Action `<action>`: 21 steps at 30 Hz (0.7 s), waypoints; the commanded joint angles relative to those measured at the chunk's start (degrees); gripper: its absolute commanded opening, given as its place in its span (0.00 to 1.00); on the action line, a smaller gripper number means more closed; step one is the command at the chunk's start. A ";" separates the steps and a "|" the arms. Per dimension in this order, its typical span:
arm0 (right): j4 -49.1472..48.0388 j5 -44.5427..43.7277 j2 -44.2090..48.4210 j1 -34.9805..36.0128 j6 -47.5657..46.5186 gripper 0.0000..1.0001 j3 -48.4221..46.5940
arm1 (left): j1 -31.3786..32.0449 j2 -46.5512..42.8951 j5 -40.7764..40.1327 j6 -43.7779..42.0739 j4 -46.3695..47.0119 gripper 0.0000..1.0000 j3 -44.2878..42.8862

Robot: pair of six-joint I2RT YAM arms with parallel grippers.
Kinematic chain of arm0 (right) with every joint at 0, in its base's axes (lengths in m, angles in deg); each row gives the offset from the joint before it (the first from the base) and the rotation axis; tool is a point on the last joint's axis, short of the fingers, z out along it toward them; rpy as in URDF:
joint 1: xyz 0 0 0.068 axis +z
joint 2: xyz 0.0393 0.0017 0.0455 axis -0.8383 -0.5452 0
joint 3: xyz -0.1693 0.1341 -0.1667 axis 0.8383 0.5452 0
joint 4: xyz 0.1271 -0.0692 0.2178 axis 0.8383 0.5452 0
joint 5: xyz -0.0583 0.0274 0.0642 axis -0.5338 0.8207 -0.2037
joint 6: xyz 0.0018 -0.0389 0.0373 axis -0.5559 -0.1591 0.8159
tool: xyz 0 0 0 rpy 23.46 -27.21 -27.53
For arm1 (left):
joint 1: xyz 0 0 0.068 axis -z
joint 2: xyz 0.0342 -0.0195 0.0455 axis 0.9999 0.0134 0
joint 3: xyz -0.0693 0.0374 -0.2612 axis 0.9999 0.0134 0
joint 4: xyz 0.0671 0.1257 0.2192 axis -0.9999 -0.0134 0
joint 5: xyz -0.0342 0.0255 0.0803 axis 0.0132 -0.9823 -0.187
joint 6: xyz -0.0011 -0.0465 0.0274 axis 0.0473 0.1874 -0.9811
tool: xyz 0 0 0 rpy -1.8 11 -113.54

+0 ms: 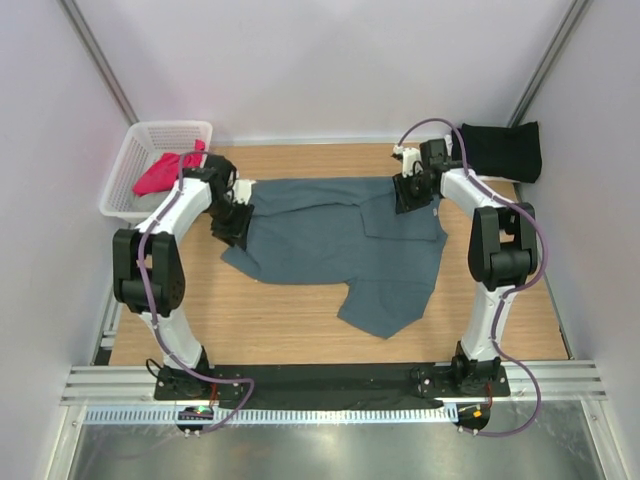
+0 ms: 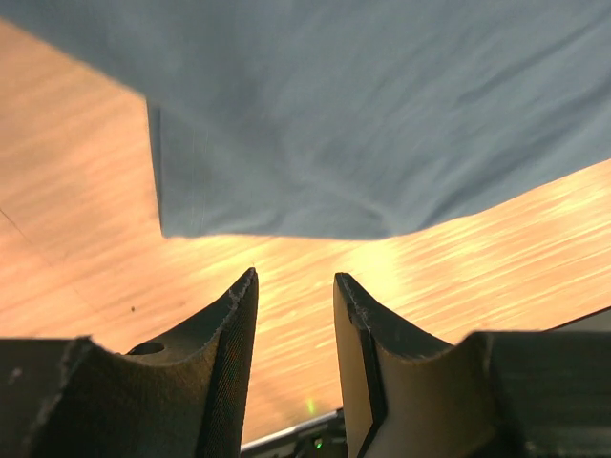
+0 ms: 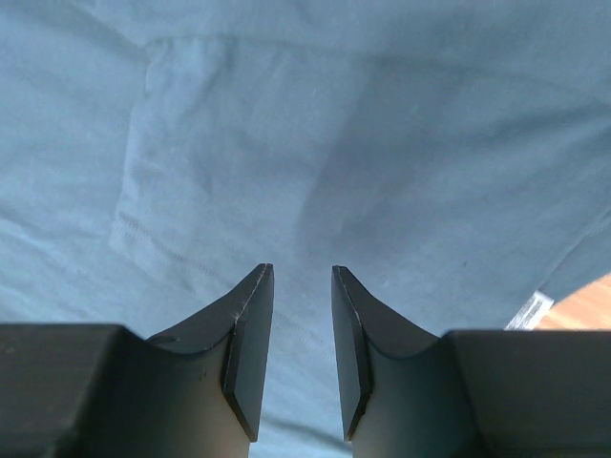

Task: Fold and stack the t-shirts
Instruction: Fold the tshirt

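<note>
A slate blue-grey t-shirt [image 1: 340, 245] lies spread on the wooden table, partly folded, a sleeve pointing to the near edge. My left gripper [image 1: 233, 215] is open and empty above bare wood just off the shirt's left edge [image 2: 363, 124]. My right gripper [image 1: 410, 192] is open and empty above the shirt's far right part [image 3: 315, 143]. A folded black t-shirt [image 1: 500, 150] lies at the far right corner. A magenta-pink t-shirt [image 1: 165, 172] lies in the basket. The light grey t-shirt is out of view.
A white plastic mesh basket [image 1: 140, 150] stands at the far left corner beside my left arm. Bare wood [image 1: 250, 320] shows in front of the shirt. A black strip and metal rails [image 1: 330, 385] run along the near edge.
</note>
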 commanded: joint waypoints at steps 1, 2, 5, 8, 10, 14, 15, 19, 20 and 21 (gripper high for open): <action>-1.76 -0.30 -1.99 -0.06 -0.11 0.37 -4.33 | -0.23 -1.35 -3.47 -3.07 1.33 0.39 3.36; -1.75 -0.29 -2.78 0.02 -0.02 0.37 -5.99 | -0.23 -1.09 -3.91 -3.25 2.11 0.39 4.15; -1.40 0.14 -5.42 0.11 0.24 0.37 -8.28 | -0.32 0.58 -4.88 -3.69 4.04 0.38 4.51; -1.23 0.15 -6.65 0.02 -0.02 0.37 -10.48 | -0.58 3.04 -5.23 -3.52 5.54 0.38 3.81; -1.14 -0.03 -7.18 0.03 -0.20 0.37 -10.93 | -1.02 5.23 -4.97 -3.17 5.64 0.38 2.85; -1.49 -0.56 -8.32 0.11 -0.20 0.37 -11.72 | -1.90 8.31 -3.57 -2.38 5.55 0.39 0.74; -1.49 -0.73 -8.67 0.03 0.06 0.37 -12.24 | -2.16 9.10 -3.30 -2.46 5.20 0.39 -0.22; -2.02 -3.01 -11.75 0.02 0.86 0.37 -14.79 | -2.52 12.09 -3.39 -3.16 2.83 0.39 -1.29; -1.93 -3.54 -13.32 -0.06 0.86 0.37 -16.27 | -2.60 12.44 -3.56 -3.60 2.39 0.39 -1.20; -1.84 -4.42 -14.38 -0.15 1.03 0.37 -17.07 | -2.60 12.36 -3.74 -3.87 2.21 0.39 -0.85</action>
